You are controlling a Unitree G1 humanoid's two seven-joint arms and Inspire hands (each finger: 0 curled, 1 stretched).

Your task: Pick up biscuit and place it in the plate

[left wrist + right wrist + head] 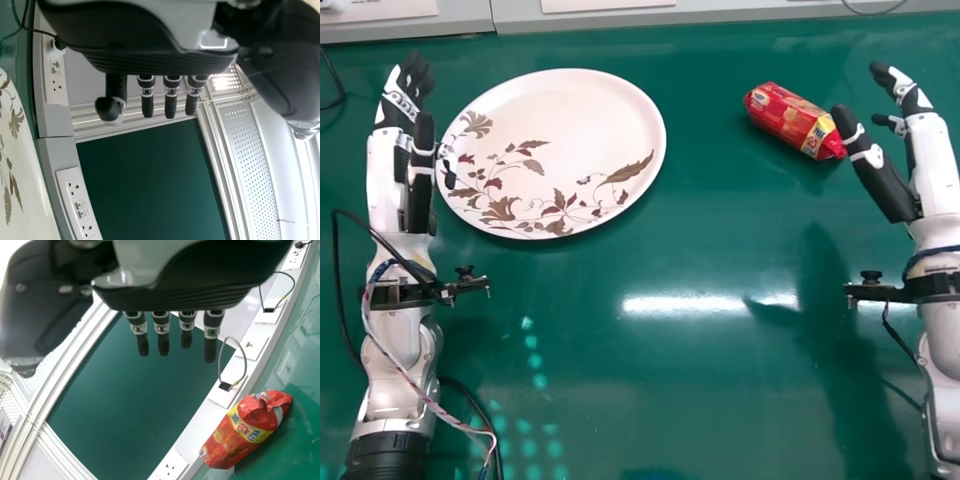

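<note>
One biscuit packet [782, 115], lying on its side on the green table [555, 290], well apart from the plate [565, 115] to its right, roughly level with its far half. Packet set at a slant, the end away from the plate nearer to me. My right hand [932, 165] is farther out to the right of the plate than the packet, thumb close to that end; fingers extended, nothing in them. My left hand [390, 185] is at the plate's left rim, likewise released and empty. Step in hand, as I judge it: approach, prior to grasp; the plate awaits its load. Next move calls for bringing the right palm toward the plate and low over the packet, thumb on one flank and fingers on the other, then closing gently about the middle. Risk noted: the thumb could nudge the near end and roll the packet, and the wrapper probably crumples under a hard squeeze. After that, lift clear of the plate's right rim, carry across and release over the bare centre.
</note>
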